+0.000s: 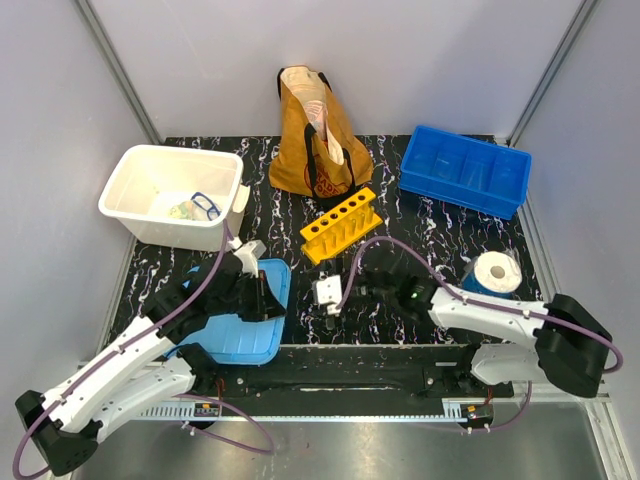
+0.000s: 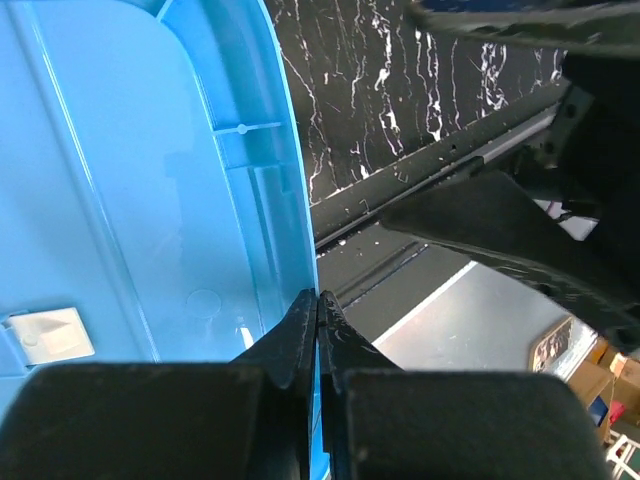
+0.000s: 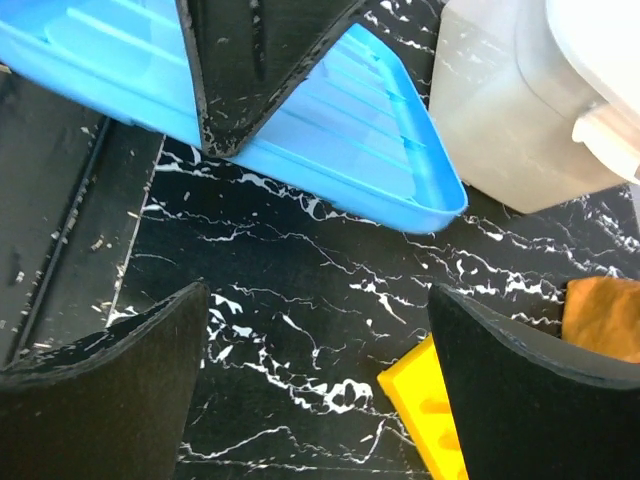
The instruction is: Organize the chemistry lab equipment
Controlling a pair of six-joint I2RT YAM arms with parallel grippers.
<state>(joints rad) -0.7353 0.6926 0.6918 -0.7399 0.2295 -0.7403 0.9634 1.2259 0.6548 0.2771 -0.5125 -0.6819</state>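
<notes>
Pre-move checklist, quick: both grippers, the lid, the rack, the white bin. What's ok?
1. Left gripper pinching the lid at its edge: ok.
2. Lid raised off the table: ok at the held edge.
3. Right gripper open and empty over bare table: ok.
4. Rack free of both grippers: ok.
5. Rack holes filled: none.
6. White bin uncovered, small items inside: ok.
</notes>
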